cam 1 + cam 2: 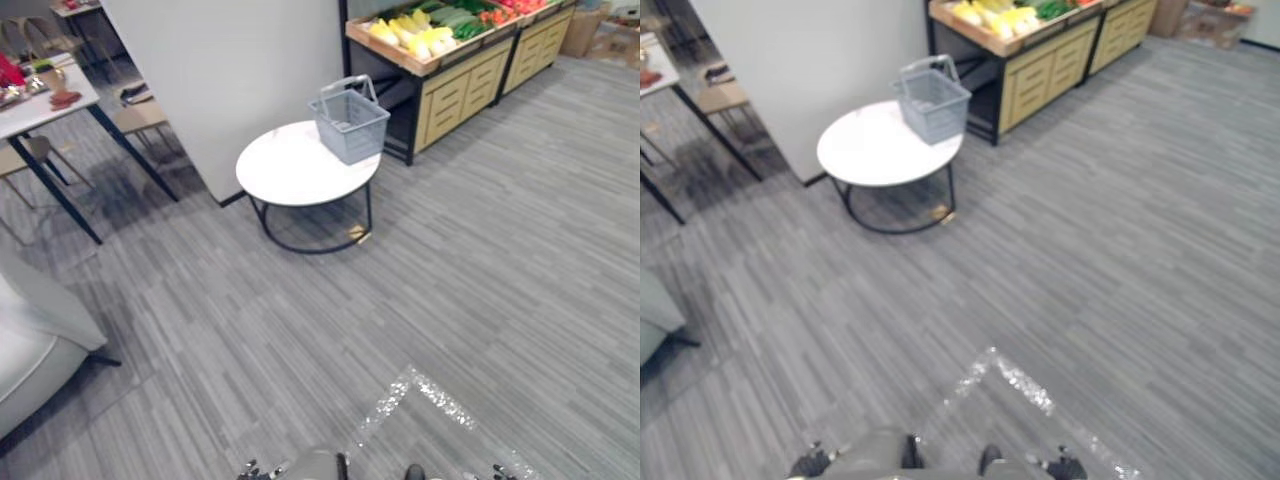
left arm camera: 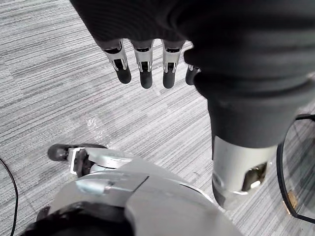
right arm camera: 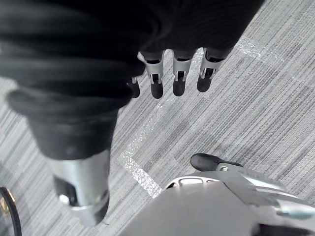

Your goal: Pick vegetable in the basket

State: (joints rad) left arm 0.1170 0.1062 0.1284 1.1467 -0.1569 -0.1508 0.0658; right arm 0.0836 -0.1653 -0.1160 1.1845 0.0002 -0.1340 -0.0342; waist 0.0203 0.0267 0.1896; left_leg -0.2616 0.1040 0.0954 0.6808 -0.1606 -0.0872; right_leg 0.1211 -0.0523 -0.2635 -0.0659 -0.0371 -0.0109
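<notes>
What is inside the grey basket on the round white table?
The basket looks empty in its upper part; its near wall hides the bottom, which cannot be checked.

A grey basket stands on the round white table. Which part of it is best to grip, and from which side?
Probably the handle of the basket: it stands raised above the open rim, so its top bar is free all round. Come from above on the near side, where the bare top of the table lies; a shelf stands close behind.
</notes>
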